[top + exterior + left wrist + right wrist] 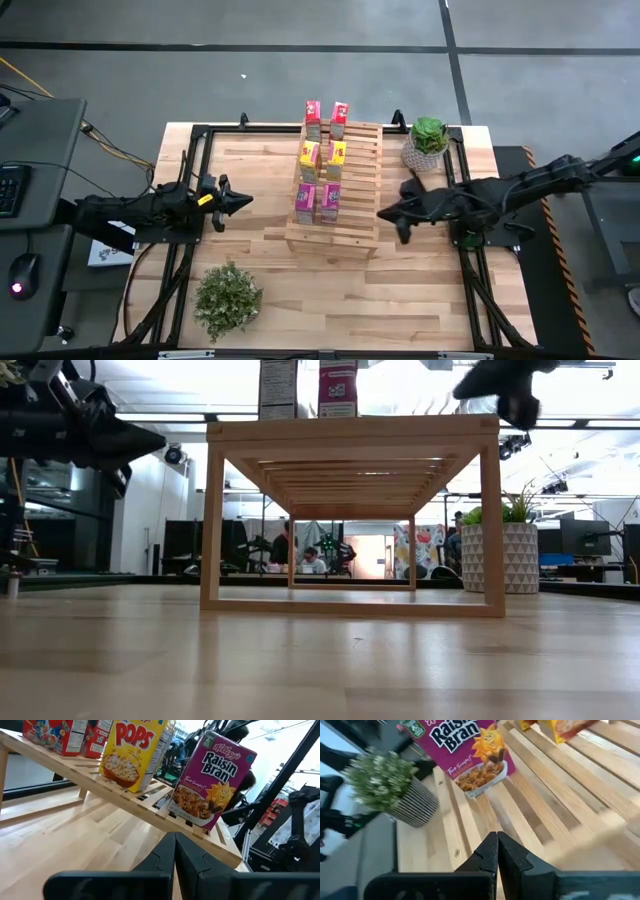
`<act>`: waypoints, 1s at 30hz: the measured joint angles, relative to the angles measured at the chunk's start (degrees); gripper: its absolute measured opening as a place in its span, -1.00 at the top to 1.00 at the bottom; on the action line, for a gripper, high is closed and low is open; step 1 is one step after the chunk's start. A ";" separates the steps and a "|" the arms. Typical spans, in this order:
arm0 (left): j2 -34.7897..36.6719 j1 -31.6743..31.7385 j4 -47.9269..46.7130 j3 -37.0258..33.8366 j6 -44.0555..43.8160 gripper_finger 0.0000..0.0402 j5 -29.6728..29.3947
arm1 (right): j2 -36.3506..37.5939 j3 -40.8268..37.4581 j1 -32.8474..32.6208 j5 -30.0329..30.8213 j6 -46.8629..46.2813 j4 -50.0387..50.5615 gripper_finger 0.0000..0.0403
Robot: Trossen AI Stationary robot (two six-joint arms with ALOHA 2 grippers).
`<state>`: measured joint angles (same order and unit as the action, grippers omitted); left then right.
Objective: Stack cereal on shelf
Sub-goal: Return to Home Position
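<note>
Nearest me, the left claw was pinched shut and empty, hanging over the bench just beside the shelf. The right claw was likewise closed on nothing at the shelf's right edge, so I judged stacking done and the step in hand the retreat to home, with the next move only needing the right arm drawn clear of the boxes. The cereal stood upright on the slats in three pairs: magenta Raisin Bran, then yellow Pops, red farthest.
</note>
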<state>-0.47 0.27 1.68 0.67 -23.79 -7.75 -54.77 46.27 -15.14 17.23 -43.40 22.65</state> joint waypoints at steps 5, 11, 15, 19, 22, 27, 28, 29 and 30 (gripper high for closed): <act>-0.11 0.00 0.04 0.00 -0.02 1.00 -0.04 | 16.64 -15.09 0.02 0.07 3.66 -9.80 1.00; -0.11 0.00 0.02 0.00 -0.04 1.00 -0.06 | 35.74 -30.05 1.20 -1.81 12.14 -18.40 1.00; -0.11 0.00 0.02 0.00 -0.07 1.00 -0.06 | 46.31 -37.28 3.42 -5.67 12.90 -21.40 1.00; -0.11 0.00 0.02 0.00 -0.07 1.00 -0.06 | 54.83 -42.83 5.11 -8.46 14.93 -22.74 1.00; -0.13 0.02 0.02 0.00 -0.07 1.00 -0.06 | 54.20 -45.69 5.44 -9.47 19.75 -26.08 1.00; -0.74 0.02 0.21 0.02 -0.09 1.00 -0.02 | 53.27 -45.69 5.46 -9.28 29.37 -24.88 1.00; -0.83 0.02 -0.03 0.02 -0.09 1.00 -0.01 | 53.23 -45.69 5.46 -8.96 29.56 -24.91 1.00; -0.81 0.02 -0.03 0.02 -0.09 1.00 0.11 | 53.21 -45.69 5.46 -8.72 29.37 -24.98 1.00; -0.81 0.02 0.11 0.02 -0.09 1.00 0.09 | 53.21 -45.69 5.46 -8.69 28.70 -24.98 1.00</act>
<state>-1.28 0.30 1.79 0.69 -23.88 -7.66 -1.56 0.58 -9.67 8.54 -14.70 -2.33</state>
